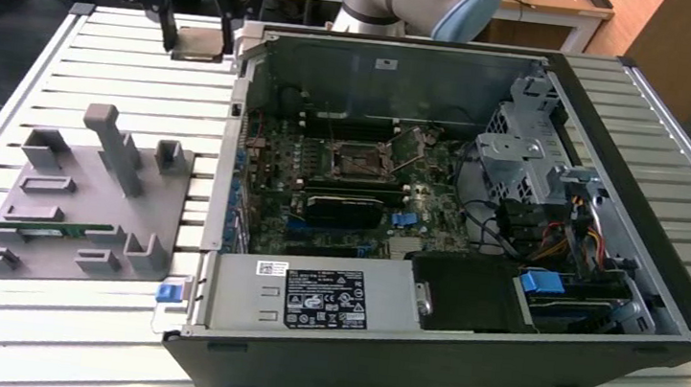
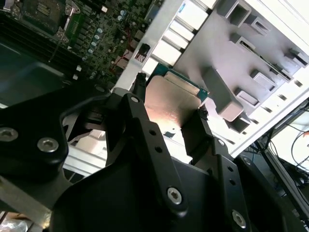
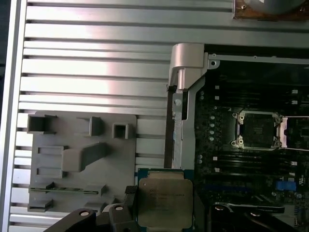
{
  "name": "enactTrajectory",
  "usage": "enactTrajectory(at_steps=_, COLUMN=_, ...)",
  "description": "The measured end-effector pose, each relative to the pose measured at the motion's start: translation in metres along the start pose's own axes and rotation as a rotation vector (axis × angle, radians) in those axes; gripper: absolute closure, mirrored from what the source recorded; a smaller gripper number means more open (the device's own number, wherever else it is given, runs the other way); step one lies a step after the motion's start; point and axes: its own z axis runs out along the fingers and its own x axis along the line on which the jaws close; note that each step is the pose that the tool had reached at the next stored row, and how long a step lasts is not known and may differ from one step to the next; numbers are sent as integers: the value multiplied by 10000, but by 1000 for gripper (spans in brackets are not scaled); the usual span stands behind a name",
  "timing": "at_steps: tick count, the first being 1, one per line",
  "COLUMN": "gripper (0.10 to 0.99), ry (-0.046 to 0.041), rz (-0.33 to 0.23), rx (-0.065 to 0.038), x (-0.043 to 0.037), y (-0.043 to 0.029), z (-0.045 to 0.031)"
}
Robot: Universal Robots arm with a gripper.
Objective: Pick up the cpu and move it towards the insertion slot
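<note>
The cpu (image 1: 202, 44), a flat square chip with a shiny metal top, hangs above the slatted table just outside the open computer case's far corner on the exterior view's left. My gripper (image 1: 196, 35) is shut on it, one black finger on each side. In both wrist views the cpu (image 3: 163, 194) (image 2: 166, 110) sits between the fingers (image 2: 140, 87) of my gripper (image 3: 164, 205) (image 2: 170, 98). The insertion slot (image 1: 359, 162), a square socket with a dark centre and a silvery frame, lies on the motherboard inside the case, well away from the chip; both wrist views show the insertion slot (image 3: 258, 129) (image 2: 46, 10).
A grey fixture (image 1: 76, 194) with raised blocks and a green memory stick (image 1: 52, 232) stands on the slatted table (image 1: 75, 319) at the exterior view's left. The case wall (image 1: 230, 143) lies between chip and socket. A power supply (image 1: 309, 296), drive cage (image 1: 522, 164) and cables fill the case.
</note>
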Motion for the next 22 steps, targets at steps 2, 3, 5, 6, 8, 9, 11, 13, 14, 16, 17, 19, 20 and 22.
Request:
enactTrajectory(at_steps=2, gripper=541, ry=0, rz=-2, rx=0, x=-15, y=15, z=0)
enactTrajectory(at_steps=3, gripper=541, ry=0, rz=-2, rx=0, x=-21, y=23, z=1)
enactTrajectory(at_steps=5, gripper=541, ry=0, rz=-1, rx=0, x=-36, y=40, z=1)
enactTrajectory(at_steps=6, gripper=541, ry=0, rz=-1, rx=-1, x=-47, y=48, z=2)
enactTrajectory(at_steps=8, gripper=541, ry=0, rz=0, rx=0, x=-69, y=67, z=2)
enactTrajectory(at_steps=9, gripper=541, ry=0, rz=0, rx=0, x=-79, y=78, z=2)
enactTrajectory(at_steps=11, gripper=541, ry=1, rz=-1, rx=1, x=-98, y=97, z=2)
enactTrajectory(at_steps=13, gripper=541, ry=1, rz=-1, rx=0, x=-114, y=113, z=3)
enactTrajectory(at_steps=14, gripper=541, ry=0, rz=0, rx=0, x=-121, y=120, z=3)
enactTrajectory(at_steps=16, gripper=541, ry=0, rz=1, rx=0, x=-138, y=134, z=4)
enactTrajectory(at_steps=17, gripper=541, ry=0, rz=-1, rx=0, x=-148, y=141, z=4)
enactTrajectory(at_steps=19, gripper=541, ry=0, rz=0, rx=0, x=-166, y=154, z=4)
enactTrajectory(at_steps=20, gripper=541, ry=0, rz=0, rx=-1, x=-174, y=161, z=4)
enactTrajectory(at_steps=22, gripper=541, ry=0, rz=-1, rx=0, x=-191, y=175, z=4)
